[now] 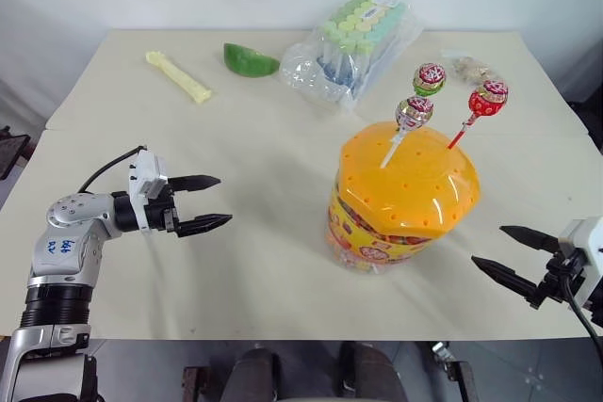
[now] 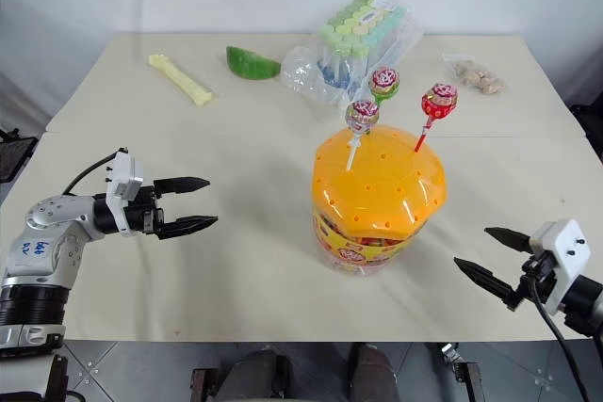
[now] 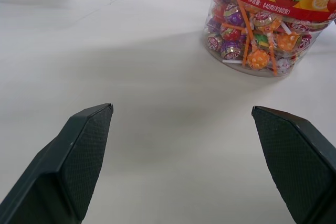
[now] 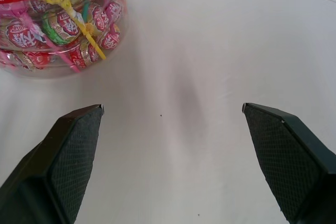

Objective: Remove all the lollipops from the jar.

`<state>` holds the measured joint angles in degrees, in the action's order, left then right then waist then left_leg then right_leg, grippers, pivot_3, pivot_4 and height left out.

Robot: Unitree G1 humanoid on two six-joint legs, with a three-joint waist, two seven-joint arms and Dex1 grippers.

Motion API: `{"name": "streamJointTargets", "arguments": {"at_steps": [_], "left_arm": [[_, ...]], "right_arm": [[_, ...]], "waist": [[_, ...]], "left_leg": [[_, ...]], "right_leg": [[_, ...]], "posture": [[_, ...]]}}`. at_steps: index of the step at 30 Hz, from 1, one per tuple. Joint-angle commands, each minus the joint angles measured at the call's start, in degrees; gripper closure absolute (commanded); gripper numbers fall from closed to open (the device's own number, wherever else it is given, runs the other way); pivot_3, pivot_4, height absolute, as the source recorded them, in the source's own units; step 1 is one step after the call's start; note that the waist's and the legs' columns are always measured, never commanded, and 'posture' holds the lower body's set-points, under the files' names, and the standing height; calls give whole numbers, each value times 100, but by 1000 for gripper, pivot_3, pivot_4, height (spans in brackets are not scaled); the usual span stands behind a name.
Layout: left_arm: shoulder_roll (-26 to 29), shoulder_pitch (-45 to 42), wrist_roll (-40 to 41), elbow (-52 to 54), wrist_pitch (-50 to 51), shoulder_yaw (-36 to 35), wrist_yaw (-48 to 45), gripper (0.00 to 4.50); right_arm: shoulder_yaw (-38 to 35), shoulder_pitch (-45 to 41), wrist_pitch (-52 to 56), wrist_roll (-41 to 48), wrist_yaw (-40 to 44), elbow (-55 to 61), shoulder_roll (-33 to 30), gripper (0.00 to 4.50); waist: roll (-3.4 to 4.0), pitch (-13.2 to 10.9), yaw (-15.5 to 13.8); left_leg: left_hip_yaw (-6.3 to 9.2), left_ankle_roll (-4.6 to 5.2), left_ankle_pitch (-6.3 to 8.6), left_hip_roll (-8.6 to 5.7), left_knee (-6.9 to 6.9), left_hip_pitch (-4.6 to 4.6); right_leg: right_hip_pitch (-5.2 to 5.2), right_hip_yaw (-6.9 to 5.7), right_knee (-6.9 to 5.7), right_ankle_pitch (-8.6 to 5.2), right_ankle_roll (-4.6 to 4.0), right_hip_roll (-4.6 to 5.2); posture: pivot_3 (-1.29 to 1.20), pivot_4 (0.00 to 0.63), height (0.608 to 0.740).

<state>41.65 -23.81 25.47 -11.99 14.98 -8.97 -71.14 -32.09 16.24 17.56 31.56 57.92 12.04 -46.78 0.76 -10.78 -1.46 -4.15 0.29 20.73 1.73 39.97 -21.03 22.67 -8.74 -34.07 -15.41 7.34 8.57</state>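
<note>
L arm reaches in from the left side, wrist bent inward, left gripper (image 1: 209, 202) roughly level w/ fingers spread wide, nothing between them. R arm comes in low at the right edge, right gripper (image 1: 503, 253) aimed inward toward the left, fingers also wide apart & empty

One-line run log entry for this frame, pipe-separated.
stage: pre-grasp | lollipops: all three in jar lid | left gripper: open, empty, left of jar | right gripper: open, empty, right of jar
</note>
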Motion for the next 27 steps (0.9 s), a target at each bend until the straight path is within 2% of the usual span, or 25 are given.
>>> {"name": "streamJointTargets", "arguments": {"at_steps": [1, 4, 7, 13, 19, 23, 27], "left_arm": [[93, -110, -2, -24, -202, -92, -42, 0], [146, -114, 69, 122, 401, -114, 310, 0], [265, 25, 58, 440, 468, -125, 331, 0], [676, 40, 443, 818, 642, -476, -34, 0], [1042, -554, 764, 880, 751, -701, -313, 0], [929, -1116, 1064, 1027, 929, -551, -527, 0], [524, -1830, 1244, 1141, 1081, -91, -666, 0]], "right_arm": [[-281, -26, -38, 78, 47, 83, -102, 44], [-305, -25, -7, 87, 79, 96, -122, 44], [-325, -29, 18, 102, 110, 94, -153, 44], [-516, 31, 159, 250, 283, 228, -286, 44], [-1241, 222, 739, 963, 281, 938, -286, 44], [-1574, 363, 1041, 1324, 283, 1299, -283, 44], [-1711, 370, 1158, 1557, 270, 1500, -248, 44]], "waist": [[0, 0, -1], [0, 0, 1], [0, 0, 8], [0, 0, 3], [-1, 0, -13], [-7, 2, -17], [-8, 3, -26]], "left_leg": [[0, 0, 0, 0, 0, 0], [0, 0, 0, 0, 1, 0], [0, 0, 0, 0, 0, 0], [-1, 0, 0, 1, 1, 0], [0, 0, 0, 0, 2, -2], [2, 0, 0, 0, 3, -4], [0, 1, 0, -1, 5, -2]], "right_leg": [[0, 0, 0, 0, 0, 0], [0, 1, -1, 0, 0, 0], [1, 1, -1, 0, 0, 0], [2, 4, -2, 0, 0, 0], [3, 4, -3, 0, 0, 0], [3, 3, -3, 0, 0, 0], [1, 6, -5, 0, 0, 0]], "posture": [[0, 150, 740], [0, 150, 740], [0, 150, 740], [0, 150, 740], [0, 150, 740], [0, 150, 740], [0, 150, 740]]}}
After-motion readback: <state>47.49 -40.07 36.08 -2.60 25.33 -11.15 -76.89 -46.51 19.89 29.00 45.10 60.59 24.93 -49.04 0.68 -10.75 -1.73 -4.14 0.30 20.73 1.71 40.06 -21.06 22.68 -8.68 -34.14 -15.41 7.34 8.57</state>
